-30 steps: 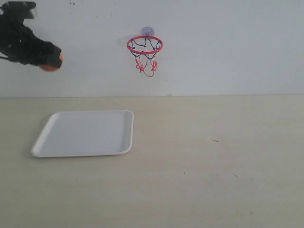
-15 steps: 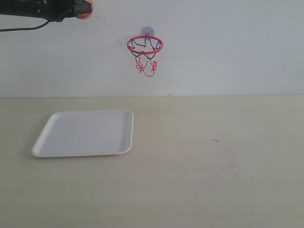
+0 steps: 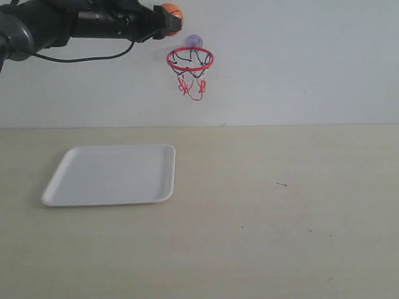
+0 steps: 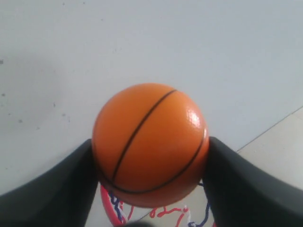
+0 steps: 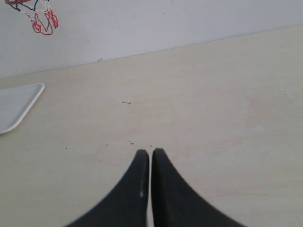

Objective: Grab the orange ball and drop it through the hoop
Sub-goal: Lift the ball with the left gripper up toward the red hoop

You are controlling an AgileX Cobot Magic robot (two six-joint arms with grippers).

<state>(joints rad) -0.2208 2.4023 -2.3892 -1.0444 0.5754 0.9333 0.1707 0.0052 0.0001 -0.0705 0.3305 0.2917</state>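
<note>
The orange ball [image 3: 171, 12] with thin black seams is held high against the wall, just above and left of the hoop [image 3: 190, 59]. My left gripper [image 3: 166, 17] is shut on it; in the left wrist view the ball [image 4: 150, 144] fills the space between the two black fingers [image 4: 52, 189], and the red rim with its net [image 4: 111, 210] shows right beneath it. The hoop hangs from a bluish suction cup [image 3: 194, 41]. My right gripper [image 5: 150, 152] is shut and holds nothing, low over the table; the net [image 5: 43, 21] shows far off in that view.
A white tray [image 3: 112, 175] lies on the left of the beige table [image 3: 280, 218], with its corner in the right wrist view [image 5: 16, 104]. The white wall [image 3: 299, 62] stands directly behind the hoop.
The left arm has carried the ball up and to the right, from far left of the hoop to just beside and above its rim. Tray and hoop have not moved.
</note>
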